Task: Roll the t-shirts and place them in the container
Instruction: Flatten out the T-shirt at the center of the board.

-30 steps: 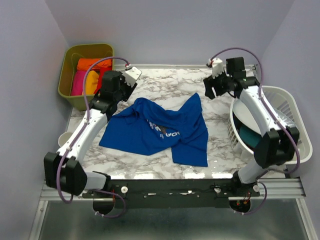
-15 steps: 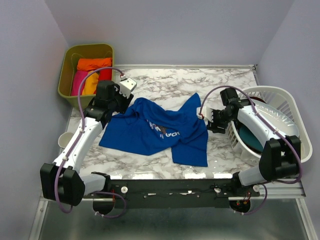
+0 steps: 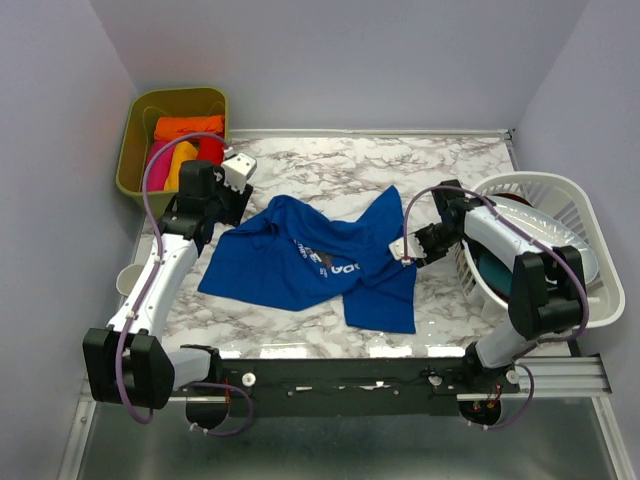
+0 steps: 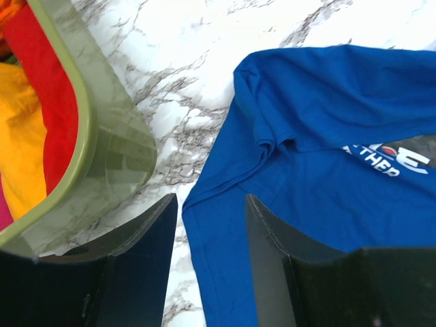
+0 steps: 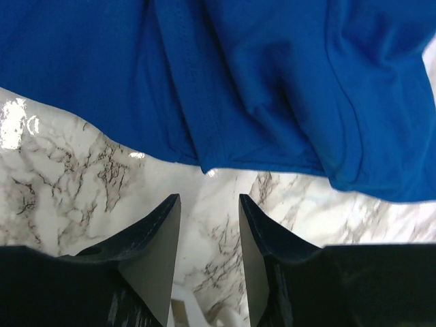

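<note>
**A:** Surface and surroundings?
**B:** One marble-patterned worktop (image 3: 350, 165), closed in by lavender walls (image 3: 340, 60) on the far, left and right sides.

**A:** Task items?
**B:** One blue t-shirt (image 3: 320, 260), rumpled across the worktop's middle with its graphic facing up. An orange t-shirt (image 3: 185, 127), a red t-shirt (image 4: 48, 122) and a yellow t-shirt (image 4: 17, 150) sit in the green bin (image 3: 128, 160) off the far left corner.

**A:** Edges and free room?
**B:** One white basket (image 3: 560, 185) holding a teal dish (image 3: 495, 272) stands at the right edge. Bare marble runs along the far edge, with a thin strip at the near edge.

**A:** Claws?
**B:** The left gripper (image 4: 210, 211) is spread, astride the blue t-shirt's left border beside the bin, pinching nothing. The right gripper (image 5: 208, 204) is spread over bare marble just at the shirt's right hem, holding nothing.
</note>
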You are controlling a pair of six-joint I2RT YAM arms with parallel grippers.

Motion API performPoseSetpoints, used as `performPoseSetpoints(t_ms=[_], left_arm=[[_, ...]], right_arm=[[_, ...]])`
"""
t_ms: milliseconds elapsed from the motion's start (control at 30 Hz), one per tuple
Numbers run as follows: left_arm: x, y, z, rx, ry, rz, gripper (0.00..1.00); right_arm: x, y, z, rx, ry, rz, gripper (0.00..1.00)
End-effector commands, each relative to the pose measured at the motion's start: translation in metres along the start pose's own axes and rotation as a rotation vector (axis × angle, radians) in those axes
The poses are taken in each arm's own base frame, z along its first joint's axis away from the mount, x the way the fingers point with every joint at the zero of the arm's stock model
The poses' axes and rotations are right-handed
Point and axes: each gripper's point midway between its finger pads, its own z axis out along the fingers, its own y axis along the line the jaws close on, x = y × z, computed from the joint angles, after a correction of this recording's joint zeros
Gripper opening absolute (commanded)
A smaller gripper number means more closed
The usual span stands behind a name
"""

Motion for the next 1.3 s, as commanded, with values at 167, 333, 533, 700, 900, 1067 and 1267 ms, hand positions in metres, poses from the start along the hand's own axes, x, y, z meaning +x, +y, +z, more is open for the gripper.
performPoseSetpoints(t_ms=[167,333,533,700,900,1067,1267], left_arm=[[0.009,0.024,-0.008,-0.05,-0.01,-0.072,0.55],[0.011,0.033,-0.009,-0.069,-0.009,-0.101,0.55],[0.011,0.036,-0.009,-0.076,-0.011,-0.106,0.56],[0.014,0.033,-0.008,-0.059,-0.006,-0.116,0.56],[0.014,0.032,-0.006,-0.053,-0.009,-0.118,0.56],[0.018,0.04,-0.008,-0.071,-0.006,-0.135,0.56],[0.021,0.04,-0.007,-0.071,-0.001,-0.143,0.56]], right_arm=[[0.009,-0.018,0.016,-0.051,-0.027,-0.134,0.47],[0.011,-0.014,0.017,-0.091,-0.028,-0.146,0.47],[0.01,0.002,0.024,-0.132,-0.024,-0.19,0.47],[0.007,0.006,0.03,-0.138,-0.028,-0.176,0.47],[0.01,0.001,0.037,-0.118,-0.016,-0.152,0.47],[0.016,-0.006,0.042,-0.112,0.004,-0.133,0.47],[0.018,-0.006,0.043,-0.118,0.007,-0.126,0.47]])
